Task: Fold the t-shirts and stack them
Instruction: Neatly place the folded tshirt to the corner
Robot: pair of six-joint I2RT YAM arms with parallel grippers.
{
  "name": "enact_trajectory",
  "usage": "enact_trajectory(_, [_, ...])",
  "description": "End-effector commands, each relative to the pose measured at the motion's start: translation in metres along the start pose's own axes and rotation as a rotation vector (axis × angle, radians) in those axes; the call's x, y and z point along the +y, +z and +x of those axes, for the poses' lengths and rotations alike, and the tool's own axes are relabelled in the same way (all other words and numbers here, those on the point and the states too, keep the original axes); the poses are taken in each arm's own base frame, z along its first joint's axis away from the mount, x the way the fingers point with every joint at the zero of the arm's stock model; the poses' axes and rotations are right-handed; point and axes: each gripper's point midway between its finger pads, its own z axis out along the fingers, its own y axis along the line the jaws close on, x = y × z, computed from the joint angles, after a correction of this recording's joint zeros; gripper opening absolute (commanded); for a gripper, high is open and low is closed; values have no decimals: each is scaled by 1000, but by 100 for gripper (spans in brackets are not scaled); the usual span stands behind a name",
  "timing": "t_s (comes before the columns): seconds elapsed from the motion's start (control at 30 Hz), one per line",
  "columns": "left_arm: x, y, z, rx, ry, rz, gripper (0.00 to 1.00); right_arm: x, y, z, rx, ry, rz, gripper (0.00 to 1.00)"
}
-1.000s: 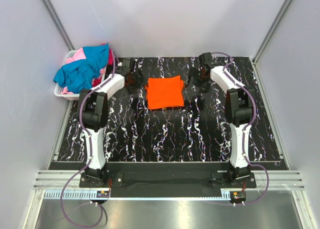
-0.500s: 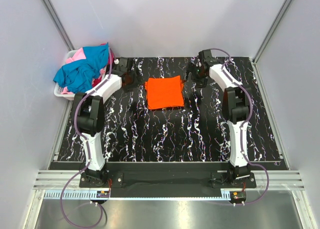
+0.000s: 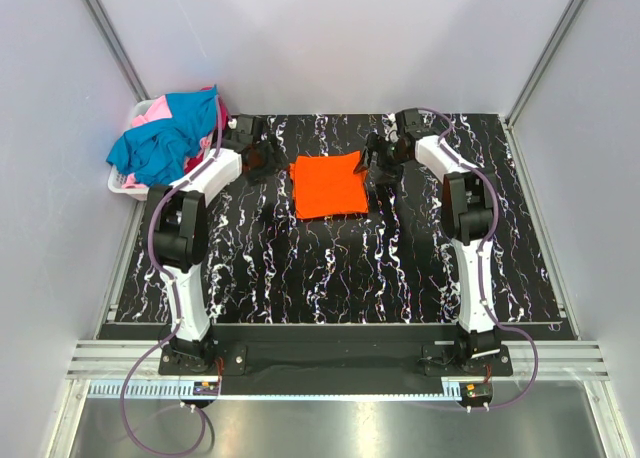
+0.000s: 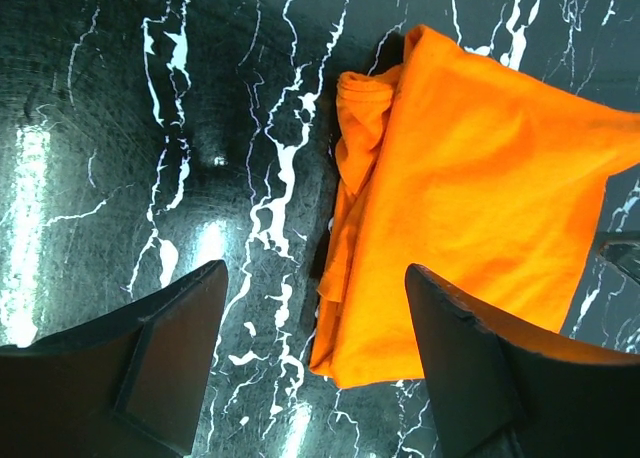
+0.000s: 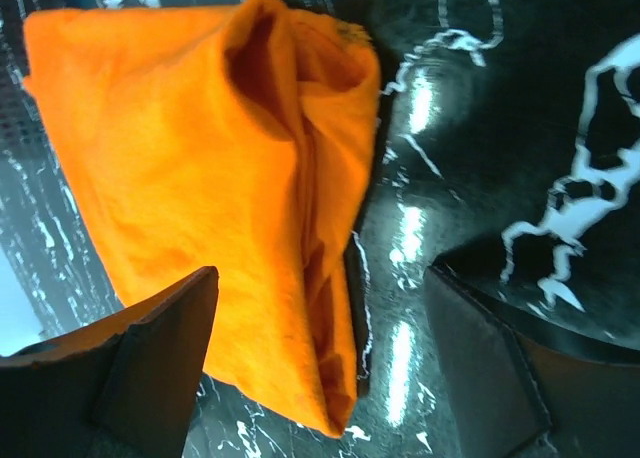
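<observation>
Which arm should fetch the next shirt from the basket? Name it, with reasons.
Left, probably. The white slatted plastic basket of crumpled teal and pink t-shirts sits on the left, near the open, empty left hand; the right hand hovers at the right edge of the folded orange t-shirt.

- You have the folded orange cloth t-shirt (image 3: 328,185) lying on the black marbled table (image 3: 330,268), far centre.
- The left gripper (image 3: 266,161) is just left of it, the right gripper (image 3: 380,160) just right.
- At the far-left corner, the white slatted plastic basket (image 3: 118,186) holds the heaped teal, pink and red t-shirts (image 3: 165,138).
</observation>
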Motion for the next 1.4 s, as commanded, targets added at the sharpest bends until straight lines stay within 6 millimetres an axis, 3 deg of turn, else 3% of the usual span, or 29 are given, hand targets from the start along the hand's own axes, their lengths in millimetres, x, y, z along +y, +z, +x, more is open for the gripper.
enact_trajectory(0.0, [-11, -2, -10, -18, 5, 64, 76, 12, 9, -2, 8, -16, -96, 88])
enact_trajectory(0.53, [3, -14, -17, -34, -25, 67, 75, 21, 38, -8, 49, 23, -180, 74])
enact_trajectory(0.8, [5, -22, -21, -54, -33, 73, 75, 26, 45, -6, 90, 30, -223, 59])
enact_trajectory(1.23, [13, -41, -19, -78, -44, 77, 75, 34, 43, -2, 156, -16, -276, 60])
enact_trajectory(1.3, [14, -44, -20, -84, -46, 75, 75, 33, 43, 0, 166, -9, -277, 34])
enact_trajectory(1.37, [15, -46, -19, -84, -47, 74, 75, 28, 45, 2, 166, -4, -245, 0])
